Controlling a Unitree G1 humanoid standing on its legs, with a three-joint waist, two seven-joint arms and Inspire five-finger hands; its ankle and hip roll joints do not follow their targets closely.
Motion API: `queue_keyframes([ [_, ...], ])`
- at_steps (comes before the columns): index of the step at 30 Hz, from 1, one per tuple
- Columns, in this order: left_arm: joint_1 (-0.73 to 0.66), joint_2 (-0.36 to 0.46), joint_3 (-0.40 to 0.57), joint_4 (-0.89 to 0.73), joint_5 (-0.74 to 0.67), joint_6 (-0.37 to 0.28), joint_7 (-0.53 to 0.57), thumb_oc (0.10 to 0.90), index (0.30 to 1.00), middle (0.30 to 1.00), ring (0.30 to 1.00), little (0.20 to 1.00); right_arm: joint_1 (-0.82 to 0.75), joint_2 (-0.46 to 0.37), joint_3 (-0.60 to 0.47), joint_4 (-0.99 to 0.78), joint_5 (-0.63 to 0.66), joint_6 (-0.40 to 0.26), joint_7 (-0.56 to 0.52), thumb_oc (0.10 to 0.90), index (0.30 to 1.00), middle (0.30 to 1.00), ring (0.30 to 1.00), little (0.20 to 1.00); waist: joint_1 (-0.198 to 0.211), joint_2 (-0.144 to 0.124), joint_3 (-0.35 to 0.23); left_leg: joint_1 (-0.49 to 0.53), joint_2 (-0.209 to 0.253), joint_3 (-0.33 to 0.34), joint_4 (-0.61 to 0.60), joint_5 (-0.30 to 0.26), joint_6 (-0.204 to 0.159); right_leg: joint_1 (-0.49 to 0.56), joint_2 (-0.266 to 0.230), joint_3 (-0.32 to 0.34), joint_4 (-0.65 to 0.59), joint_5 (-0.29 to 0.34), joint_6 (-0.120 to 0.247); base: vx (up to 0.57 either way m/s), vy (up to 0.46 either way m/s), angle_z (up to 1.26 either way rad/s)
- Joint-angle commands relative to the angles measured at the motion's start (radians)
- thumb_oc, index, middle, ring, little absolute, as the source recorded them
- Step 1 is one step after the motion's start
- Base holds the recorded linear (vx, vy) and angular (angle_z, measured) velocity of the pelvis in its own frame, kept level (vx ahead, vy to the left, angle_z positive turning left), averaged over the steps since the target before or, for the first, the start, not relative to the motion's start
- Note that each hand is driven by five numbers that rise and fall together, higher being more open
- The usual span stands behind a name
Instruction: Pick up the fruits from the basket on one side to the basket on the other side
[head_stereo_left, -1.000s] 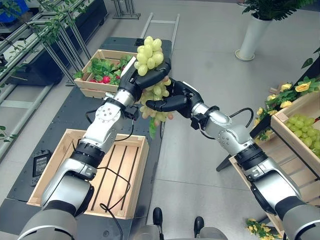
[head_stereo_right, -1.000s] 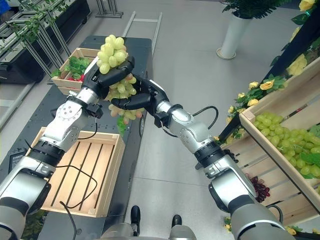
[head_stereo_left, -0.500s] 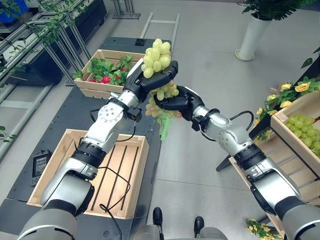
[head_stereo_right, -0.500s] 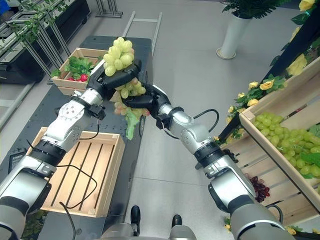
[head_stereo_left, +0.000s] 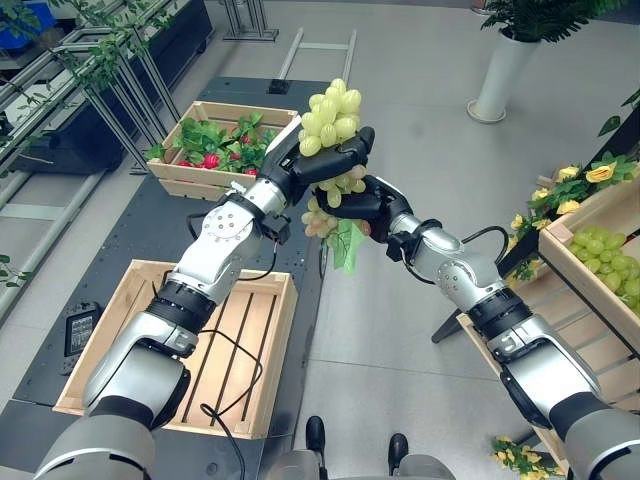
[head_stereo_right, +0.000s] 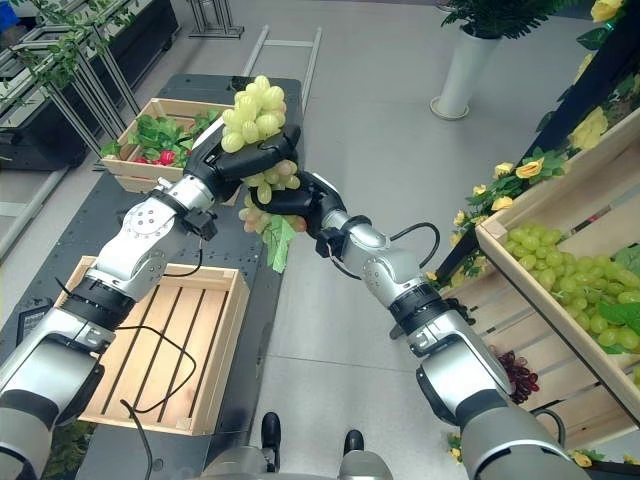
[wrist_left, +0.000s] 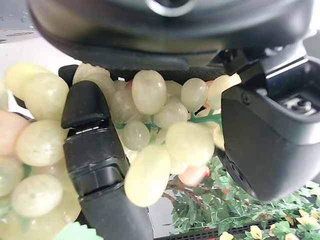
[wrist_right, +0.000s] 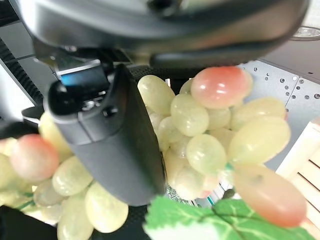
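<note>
- Grapes (head_stereo_left: 333, 112) up in the air, a pale green bunch with a few pinkish ones lower down and a leaf (head_stereo_left: 346, 243) dangling beneath.
- Held high between the two sides of the scene, above the right edge of the dark platform (head_stereo_left: 160, 225), clear of every crate.
- Left hand (head_stereo_left: 318, 160) wrapped round the upper part of the bunch, fingers curled under the top cluster; in the left wrist view, grapes packed between thumb and fingers (wrist_left: 92, 145).
- Right hand (head_stereo_left: 368, 198) just below and beside it, fingers closed on the lower part of the same bunch; right wrist view full of grapes pressed against a dark finger (wrist_right: 117, 140).
- Both hands touching the bunch at once, near each other, top cluster poking up above the left hand.
- Down on the platform's near end, an empty crate (head_stereo_left: 100, 365) of pale wood with a slatted floor.
- At the platform's far end, a second crate (head_stereo_left: 190, 178) holding green leaves and some red fruit.
- Off to the right, a tilted wooden crate (head_stereo_right: 520, 270) on a stand, piled with more green grapes (head_stereo_right: 565, 290).
- Yellow flowers (head_stereo_left: 575, 185) along that stand's upper edge.
- Far back on the grey floor, a white planter (head_stereo_left: 505, 70) with a green plant.
</note>
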Motion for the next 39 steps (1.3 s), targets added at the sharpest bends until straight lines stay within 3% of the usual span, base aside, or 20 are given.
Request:
queue_keyframes([
  [1, -0.173, -0.067, 0.005, 0.202, 0.01, -0.056, 0.074, 0.8, 0.9, 0.9, 0.9, 0.9, -0.107, 0.118, -0.014, 0.001, 0.071, -0.177, 0.056, 0.4, 0.3, 0.3, 0.3, 0.3, 0.007, 0.02, -0.252, 0.062, -0.021, -0.013, 0.004, -0.173, -0.032, -0.021, 0.017, -0.011, 0.001, -0.022, -0.039, -0.02, 0.005, -0.04],
  [8, -0.052, -0.012, 0.056, 0.236, 0.095, -0.002, 0.039, 0.8, 0.9, 0.9, 0.9, 0.9, 0.002, 0.011, -0.089, -0.062, 0.002, -0.183, 0.023, 0.4, 0.3, 0.3, 0.3, 0.3, -0.012, 0.019, -0.245, 0.063, -0.017, -0.007, 0.004, -0.178, -0.03, -0.028, 0.02, 0.008, 0.001, -0.02, -0.034, -0.01, 0.004, -0.03],
  [20, 0.121, -0.039, 0.145, 0.266, 0.048, -0.062, -0.01, 0.8, 0.9, 0.9, 0.9, 0.9, 0.153, -0.14, -0.222, -0.098, -0.072, -0.149, 0.032, 0.4, 0.3, 0.3, 0.3, 0.3, -0.059, 0.001, -0.227, 0.074, -0.012, 0.025, 0.004, -0.186, -0.025, -0.039, 0.027, 0.06, 0.001, -0.005, -0.029, -0.01, 0.024, -0.11],
  [27, 0.166, -0.087, 0.176, 0.269, -0.01, -0.083, -0.017, 0.8, 0.9, 0.9, 0.9, 0.9, 0.194, -0.162, -0.241, -0.101, -0.099, -0.118, 0.049, 0.4, 0.3, 0.3, 0.3, 0.3, -0.08, -0.01, -0.225, 0.079, -0.012, 0.051, 0.004, -0.192, -0.021, -0.046, 0.028, 0.084, 0.001, 0.001, -0.026, 0.0, 0.031, -0.17],
  [31, 0.22, -0.114, 0.177, 0.25, 0.029, -0.104, -0.044, 0.8, 0.9, 0.9, 0.9, 0.9, 0.241, -0.177, -0.263, -0.142, -0.141, -0.099, 0.08, 0.4, 0.3, 0.3, 0.3, 0.3, -0.096, -0.016, -0.222, 0.08, -0.012, 0.071, 0.004, -0.196, -0.017, -0.056, 0.03, 0.106, 0.001, 0.01, -0.021, 0.01, 0.042, -0.18],
  [39, 0.326, -0.152, 0.217, 0.239, 0.016, -0.147, 0.045, 0.8, 0.9, 0.9, 0.9, 0.9, 0.307, -0.239, -0.298, -0.255, -0.257, -0.105, 0.185, 0.4, 0.3, 0.3, 0.3, 0.3, -0.126, -0.026, -0.215, 0.083, -0.01, 0.112, 0.004, -0.201, -0.011, -0.071, 0.034, 0.144, 0.001, 0.022, -0.012, 0.02, 0.042, -0.19],
])
